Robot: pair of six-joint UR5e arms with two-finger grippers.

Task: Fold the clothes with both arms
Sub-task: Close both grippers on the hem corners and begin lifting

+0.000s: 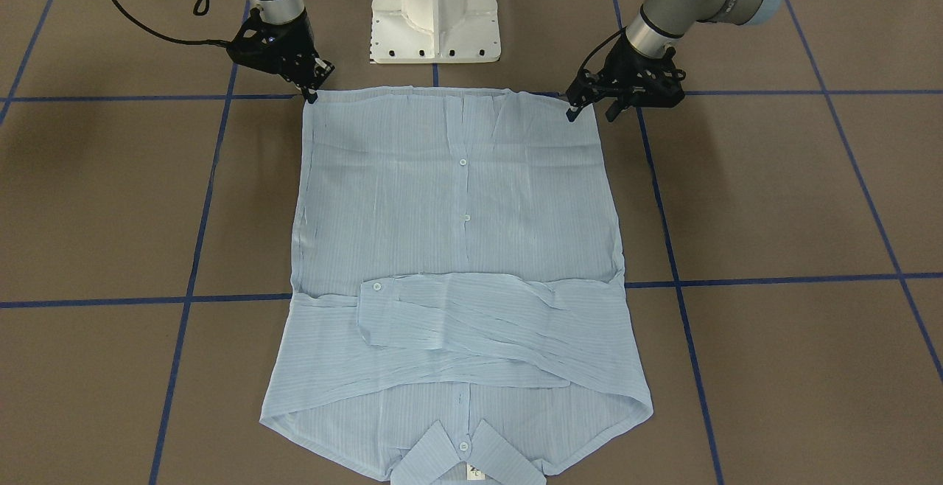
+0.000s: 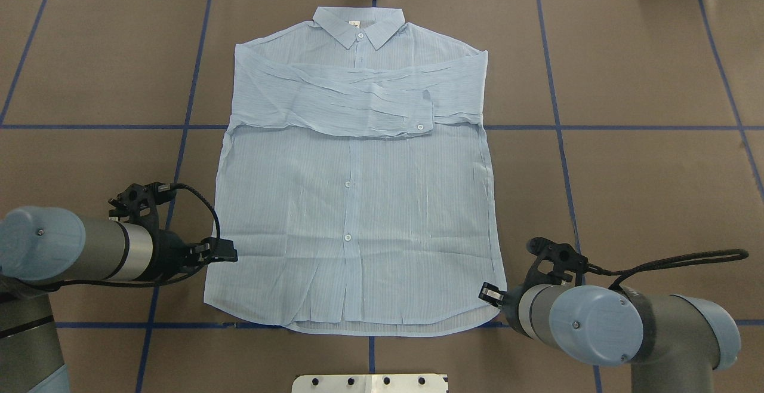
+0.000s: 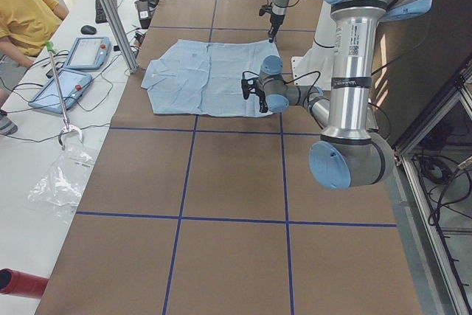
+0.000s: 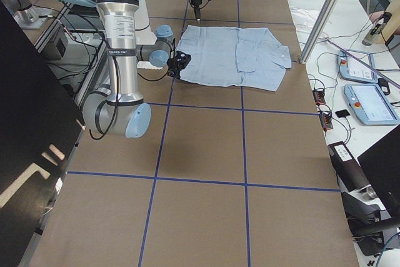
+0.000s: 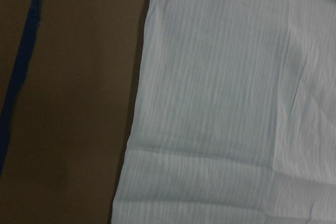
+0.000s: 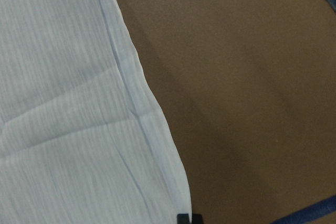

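Your left gripper [image 1: 593, 110] stands with jaws apart, holding nothing, astride the side edge of the shirt [image 1: 457, 234] at one hem corner. Your right gripper [image 1: 315, 91] points down at the other hem corner, and you cannot tell how far, if at all, it is parted. The shirt lies flat, buttons up, on the brown table [image 1: 773, 197], hem nearest the white base [image 1: 436, 13], sleeves folded across the chest.

1. A brown paper-covered table [image 1: 773, 197] is crossed by blue tape lines [image 1: 737, 280].
2. A thin, light blue striped button-up shirt [image 1: 457, 212] lies flat on it. The hem corners are just beside the left gripper's fingers [image 1: 574, 107] and the right gripper's fingers [image 1: 312, 93].
3. A white pedestal base [image 1: 435, 28] stands between those fingers.
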